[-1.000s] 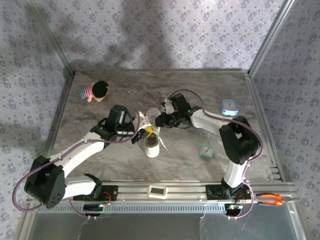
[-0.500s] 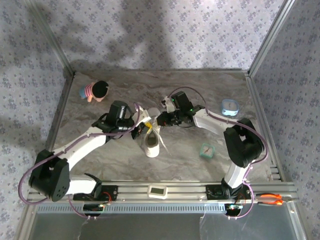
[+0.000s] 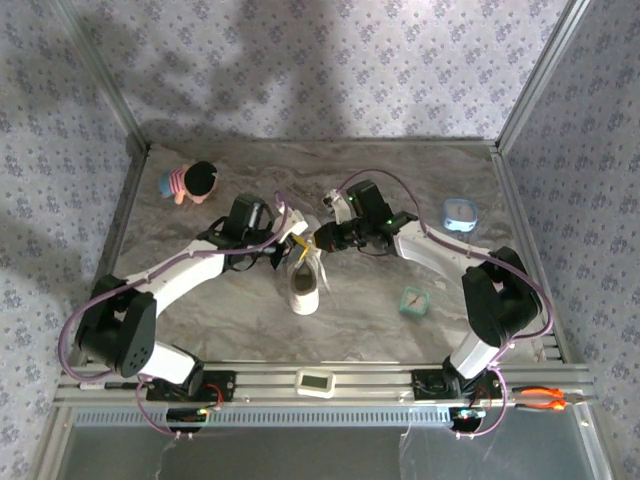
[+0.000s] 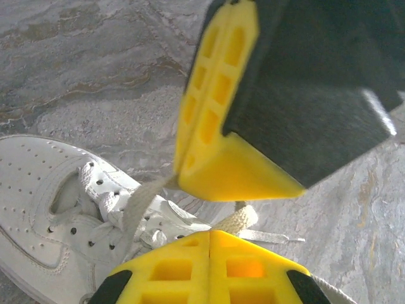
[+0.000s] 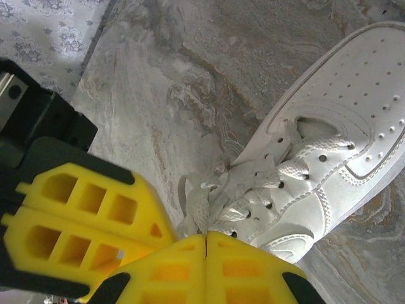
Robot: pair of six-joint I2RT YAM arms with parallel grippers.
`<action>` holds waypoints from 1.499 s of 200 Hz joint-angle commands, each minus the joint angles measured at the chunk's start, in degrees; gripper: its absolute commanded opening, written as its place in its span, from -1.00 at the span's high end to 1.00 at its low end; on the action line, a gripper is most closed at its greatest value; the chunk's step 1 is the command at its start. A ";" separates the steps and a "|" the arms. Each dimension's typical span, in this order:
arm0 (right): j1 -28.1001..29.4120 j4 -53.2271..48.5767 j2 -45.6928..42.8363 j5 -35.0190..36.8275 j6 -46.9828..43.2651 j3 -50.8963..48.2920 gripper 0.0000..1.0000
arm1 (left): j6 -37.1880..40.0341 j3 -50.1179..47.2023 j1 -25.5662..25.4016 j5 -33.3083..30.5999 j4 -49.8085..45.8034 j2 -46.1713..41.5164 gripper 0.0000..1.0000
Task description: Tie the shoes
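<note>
The white shoe point(image 3: 303, 283) lies mid-table with its toe away from the arms' bases, and its laces point(image 5: 197, 204) are pulled up over the tongue. My left gripper point(image 3: 291, 244) and right gripper point(image 3: 317, 240) meet tip to tip just above the shoe's far end. In the left wrist view the shoe point(image 4: 44, 202) is at the lower left. My left gripper point(image 4: 211, 232) is shut there, with a lace end point(image 4: 239, 218) coming out at its tip. In the right wrist view my right gripper point(image 5: 205, 236) is shut on a lace strand rising from the shoe point(image 5: 335, 158).
A small doll point(image 3: 190, 182) lies at the back left. A blue round object point(image 3: 459, 213) and a small teal clock point(image 3: 412, 301) sit on the right. Metal frame posts and papered walls enclose the marble table point(image 3: 200, 300). Orange pliers point(image 3: 545, 398) rest on the near rail.
The left gripper has moved away from the arms' bases, still beside the right gripper over the shoe's far end. The right jaws have closed fully on the lace.
</note>
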 commanded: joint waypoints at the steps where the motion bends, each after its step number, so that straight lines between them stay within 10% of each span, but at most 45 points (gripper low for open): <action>1: -0.09 1.03 -1.81 -1.59 -0.52 -1.45 1.00 | -4.17 0.58 0.43 -0.54 4.22 1.22 1.00; 98: -0.91 1.28 -1.87 -1.87 -0.14 -2.57 1.00 | -2.32 -1.23 0.91 -0.56 5.51 -0.60 1.00; 186: -0.96 1.41 -1.60 -2.05 -0.09 -2.44 1.00 | 13.95 -3.91 2.00 3.07 -2.26 -8.67 0.36; 300: -1.58 0.27 0.99 -2.80 -0.33 -0.77 1.00 | 32.12 -6.69 -9.67 -22.65 -2.33 -8.02 0.26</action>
